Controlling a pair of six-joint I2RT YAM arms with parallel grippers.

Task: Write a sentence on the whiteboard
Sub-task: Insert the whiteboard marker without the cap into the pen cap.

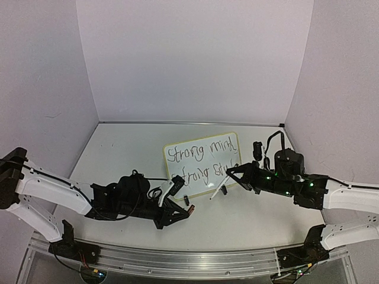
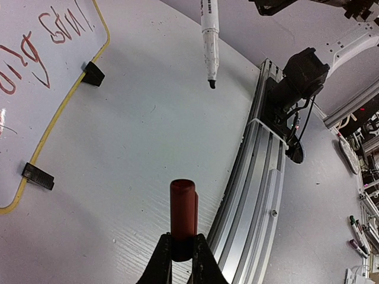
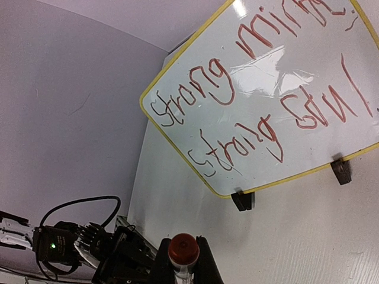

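Note:
The whiteboard (image 1: 232,144), white with a thin yellow frame, stands on black clips at the table's middle. The sentence (image 1: 200,160) reads "Strong mind / Strong soul" in two lines of dark red marker. It shows large in the right wrist view (image 3: 254,100), and its last word shows in the left wrist view (image 2: 56,26). My right gripper (image 1: 233,173) is shut on the marker (image 1: 218,189). The marker's tip (image 2: 211,84) is bare and points down in front of the board, apart from it. My left gripper (image 1: 187,210) is shut on the red cap (image 2: 183,213), near the table.
An aluminium rail (image 1: 177,257) runs along the table's near edge and shows in the left wrist view (image 2: 260,177). Two black clips (image 2: 93,74) (image 2: 38,176) hold the board's lower edge. The left arm's body (image 3: 77,248) shows below the board in the right wrist view.

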